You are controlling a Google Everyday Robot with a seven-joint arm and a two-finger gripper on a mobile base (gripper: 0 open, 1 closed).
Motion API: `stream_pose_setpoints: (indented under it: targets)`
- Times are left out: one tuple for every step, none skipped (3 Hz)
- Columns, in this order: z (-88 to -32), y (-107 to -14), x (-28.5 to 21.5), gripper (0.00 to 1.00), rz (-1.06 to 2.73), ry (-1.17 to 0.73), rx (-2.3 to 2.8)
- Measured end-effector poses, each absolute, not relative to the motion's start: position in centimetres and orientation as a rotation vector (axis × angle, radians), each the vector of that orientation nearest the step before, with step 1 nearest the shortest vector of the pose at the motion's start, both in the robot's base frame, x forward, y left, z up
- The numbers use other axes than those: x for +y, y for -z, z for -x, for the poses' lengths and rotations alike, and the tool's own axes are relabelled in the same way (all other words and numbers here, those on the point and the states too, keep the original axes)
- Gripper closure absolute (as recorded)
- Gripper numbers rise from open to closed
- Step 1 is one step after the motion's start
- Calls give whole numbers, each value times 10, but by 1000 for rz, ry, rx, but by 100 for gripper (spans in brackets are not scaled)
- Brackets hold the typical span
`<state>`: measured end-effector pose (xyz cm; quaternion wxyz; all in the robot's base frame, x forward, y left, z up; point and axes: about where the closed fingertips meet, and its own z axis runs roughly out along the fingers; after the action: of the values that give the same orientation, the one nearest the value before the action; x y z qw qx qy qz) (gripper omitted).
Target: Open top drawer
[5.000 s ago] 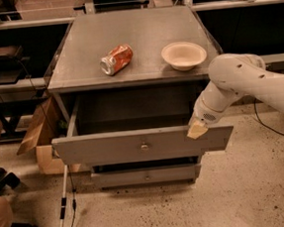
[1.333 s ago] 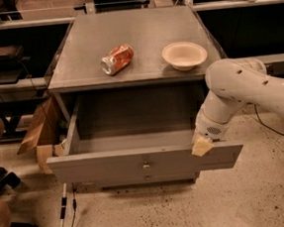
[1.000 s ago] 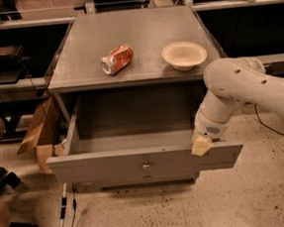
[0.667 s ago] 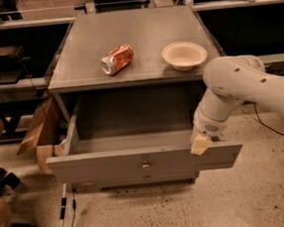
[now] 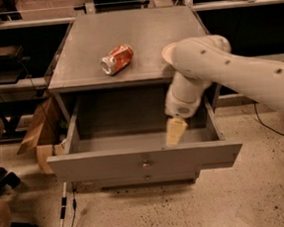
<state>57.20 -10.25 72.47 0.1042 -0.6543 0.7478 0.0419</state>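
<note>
— Camera view: what changed?
— The gripper (image 5: 176, 131) has left the top drawer's (image 5: 111, 163) right end and hangs over its open box; open or closed, I cannot tell.
— And the drawer?
— Out past the worktop's (image 5: 140, 31) front edge, panel facing the camera, long axis along that edge. Looks done.

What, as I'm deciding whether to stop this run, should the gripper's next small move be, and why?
Probably lift the gripper up and away from the top drawer. The drawer already stands pulled far out, its inside exposed, and the gripper hangs just behind the front panel, off the knob.
</note>
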Motion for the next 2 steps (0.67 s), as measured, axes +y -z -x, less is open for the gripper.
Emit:
stream_pose_setpoints:
  targets:
    - [-606, -740, -61, 0, 1998, -96, 2101]
    - [-614, -732, -53, 0, 2012, -115, 2083]
